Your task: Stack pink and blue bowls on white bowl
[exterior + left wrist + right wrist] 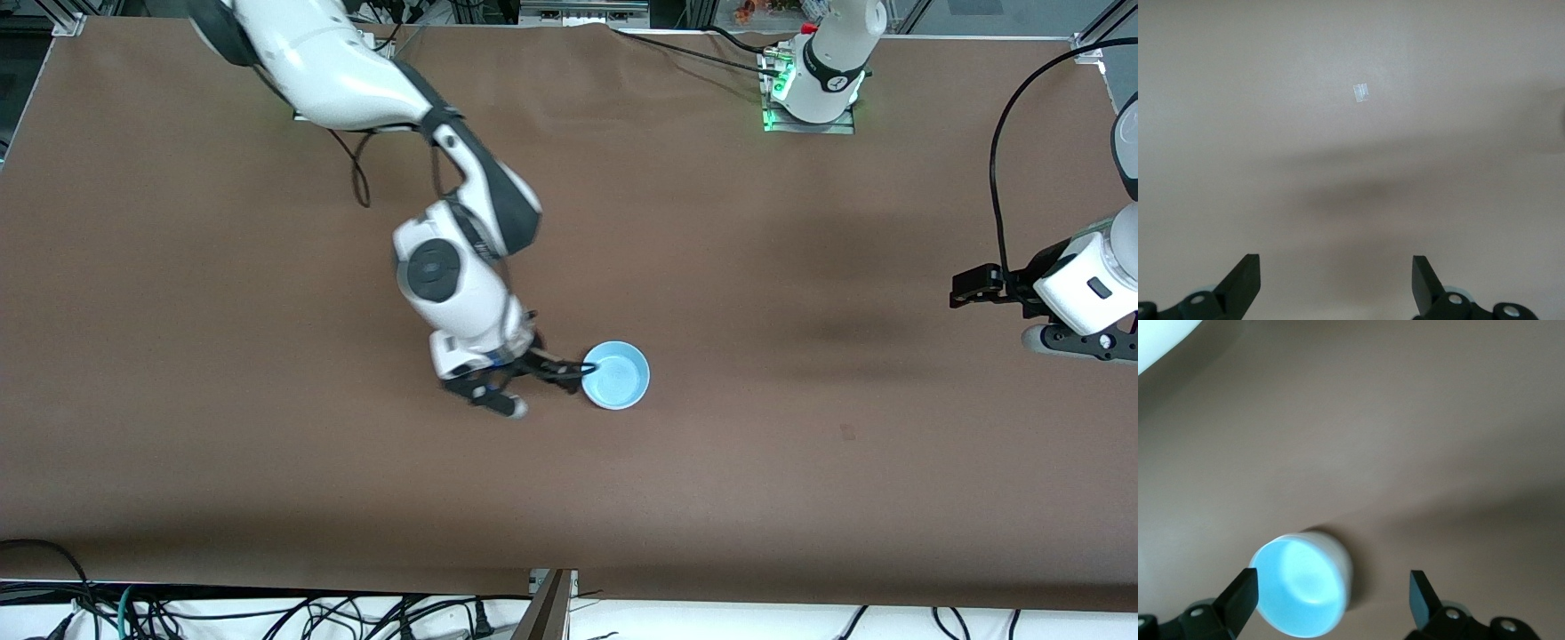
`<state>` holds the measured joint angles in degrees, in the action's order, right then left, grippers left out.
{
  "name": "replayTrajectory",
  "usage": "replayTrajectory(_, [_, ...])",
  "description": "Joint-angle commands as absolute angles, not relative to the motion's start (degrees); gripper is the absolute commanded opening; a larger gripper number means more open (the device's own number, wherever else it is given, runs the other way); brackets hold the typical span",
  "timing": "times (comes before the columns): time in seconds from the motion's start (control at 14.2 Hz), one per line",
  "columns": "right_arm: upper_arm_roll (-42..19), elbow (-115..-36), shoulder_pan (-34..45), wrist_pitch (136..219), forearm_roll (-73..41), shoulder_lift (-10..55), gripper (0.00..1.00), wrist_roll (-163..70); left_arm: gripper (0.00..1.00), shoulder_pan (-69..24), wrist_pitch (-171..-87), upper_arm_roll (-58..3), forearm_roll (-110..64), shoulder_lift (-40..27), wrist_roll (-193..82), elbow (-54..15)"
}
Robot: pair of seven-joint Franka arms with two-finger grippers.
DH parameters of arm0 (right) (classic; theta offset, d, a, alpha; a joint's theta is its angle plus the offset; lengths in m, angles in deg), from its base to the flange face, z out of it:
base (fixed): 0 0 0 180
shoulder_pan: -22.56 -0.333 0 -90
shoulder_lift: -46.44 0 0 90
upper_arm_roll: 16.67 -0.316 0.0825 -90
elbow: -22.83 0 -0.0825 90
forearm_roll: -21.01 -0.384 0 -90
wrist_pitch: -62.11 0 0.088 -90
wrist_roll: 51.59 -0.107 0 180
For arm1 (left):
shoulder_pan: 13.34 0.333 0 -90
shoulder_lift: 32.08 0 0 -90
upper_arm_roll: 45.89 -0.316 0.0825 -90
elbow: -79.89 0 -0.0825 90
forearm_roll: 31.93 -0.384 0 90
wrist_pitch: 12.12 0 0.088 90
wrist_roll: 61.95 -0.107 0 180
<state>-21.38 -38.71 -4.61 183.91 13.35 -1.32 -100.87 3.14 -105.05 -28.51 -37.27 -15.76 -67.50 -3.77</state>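
Note:
A light blue bowl [616, 375] stands upright near the middle of the table. Its outer wall looks pale in the right wrist view [1301, 593]. No pink bowl or white bowl shows apart from it. My right gripper [573, 370] is open and well above the bowl's rim, on the side toward the right arm's end of the table. In the right wrist view the bowl shows between the right gripper's fingers, close to one fingertip [1243, 587]. My left gripper [967, 290] waits open and empty over bare table at the left arm's end, and it shows in the left wrist view [1336, 261].
A small pale scrap of tape [1361, 93] lies on the brown table [800, 462] under the left gripper. Cables run along the edge nearest the front camera and by the arm bases.

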Motion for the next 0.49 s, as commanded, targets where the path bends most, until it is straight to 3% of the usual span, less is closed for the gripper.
replayTrajectory(0.0, [-22.21,-41.51,1.53,173.59,13.01,4.76,1.00,-91.96,1.00,3.71,-105.19,-28.40,-36.14,-16.96,-68.71,-4.75])
replayTrajectory(0.21, [-22.29,-44.04,7.77,166.45,12.92,8.98,1.00,-78.71,1.00,3.71,-105.37,-28.40,-36.23,-16.87,-68.71,-4.66])
replayTrajectory(0.42, [-21.77,-52.28,12.88,164.15,13.01,15.03,1.00,-67.25,1.00,3.71,-106.94,-28.49,-36.23,-16.70,-68.71,-4.57])
